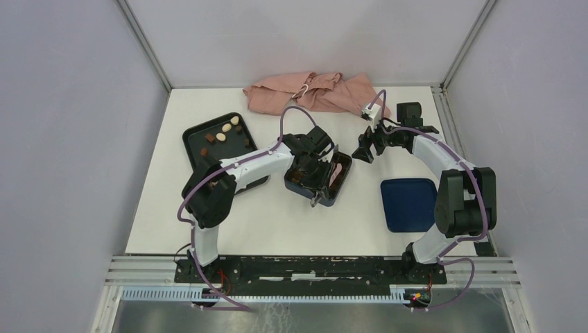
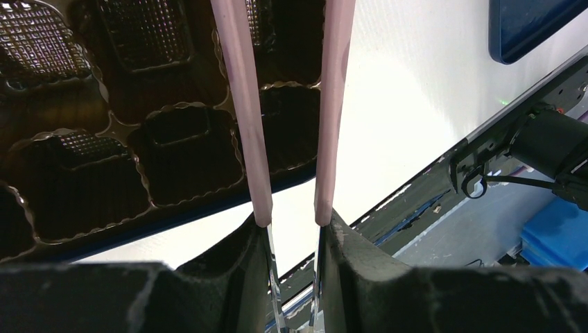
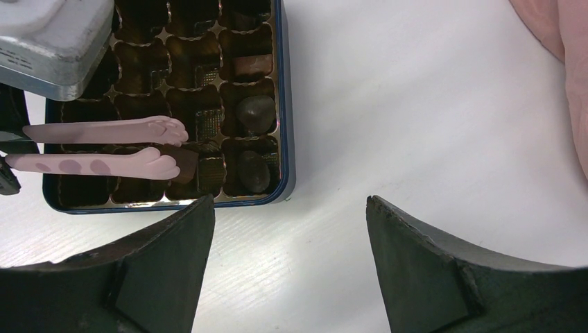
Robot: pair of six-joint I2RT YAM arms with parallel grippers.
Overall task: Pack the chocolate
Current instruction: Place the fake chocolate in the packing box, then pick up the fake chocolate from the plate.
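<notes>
My left gripper (image 2: 295, 222) is shut on a pair of pink tongs (image 2: 239, 104) and hovers over the dark blue box (image 1: 333, 201) with its brown gridded insert (image 2: 69, 194). In the right wrist view the tong tips (image 3: 166, 130) sit over the box's near cells, with a brown square chocolate (image 3: 186, 161) under the lower tip. Dark round chocolates (image 3: 255, 112) lie in the box's right column. More chocolate pieces (image 1: 222, 137) lie on the black tray (image 1: 197, 152). My right gripper (image 3: 291, 208) is open over bare table, right of the box.
The blue box lid (image 1: 408, 203) lies near the right arm's base. A crumpled pink cloth (image 1: 312, 91) lies along the back of the table. The left arm's forearm crosses over the tray's near corner.
</notes>
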